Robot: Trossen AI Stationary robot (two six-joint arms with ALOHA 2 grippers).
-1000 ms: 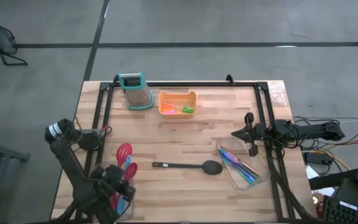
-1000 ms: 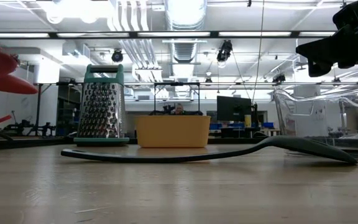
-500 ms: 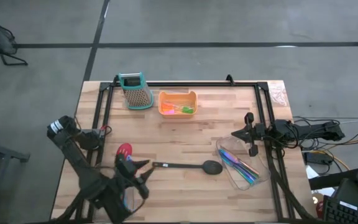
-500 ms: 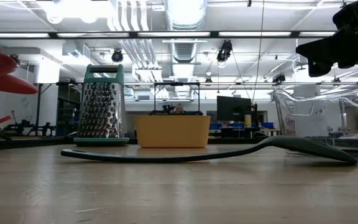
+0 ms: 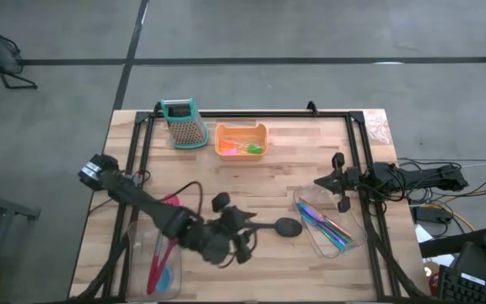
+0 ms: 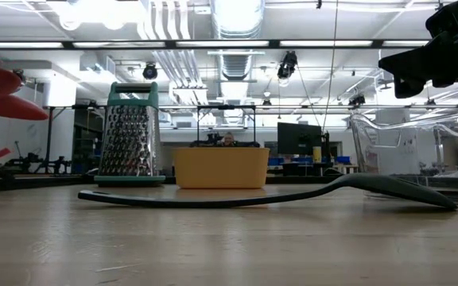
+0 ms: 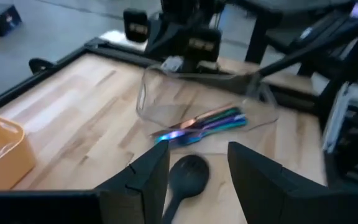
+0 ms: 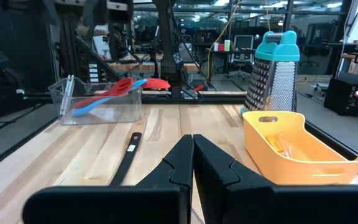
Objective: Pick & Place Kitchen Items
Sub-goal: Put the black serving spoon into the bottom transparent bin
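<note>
A black long-handled spoon (image 5: 268, 226) lies flat on the table's middle; it also shows in the low view (image 6: 269, 197). My left gripper (image 5: 245, 236) is open and hovers above the spoon's handle. In the left wrist view the spoon's bowl (image 7: 189, 171) shows between its fingers (image 7: 197, 168). Red and blue utensils (image 5: 163, 253) lie in a clear bin at the near left. Blue-handled shiny cutlery (image 5: 326, 224) lies in a clear bin at the right. Tiny coloured pieces (image 5: 247, 149) lie in the orange tray (image 5: 226, 135). My right gripper (image 5: 317, 181) is shut and empty at the table's right.
The teal-topped grater (image 5: 184, 124) stands at the far left beside the orange tray. A black frame (image 5: 251, 114) runs along the table's far and side edges. The right clear bin (image 7: 148, 99) lies just right of the spoon's bowl.
My left arm has swung from the near-left clear bin toward the table's right and now hangs over the black spoon's handle. The spoon has not moved.
</note>
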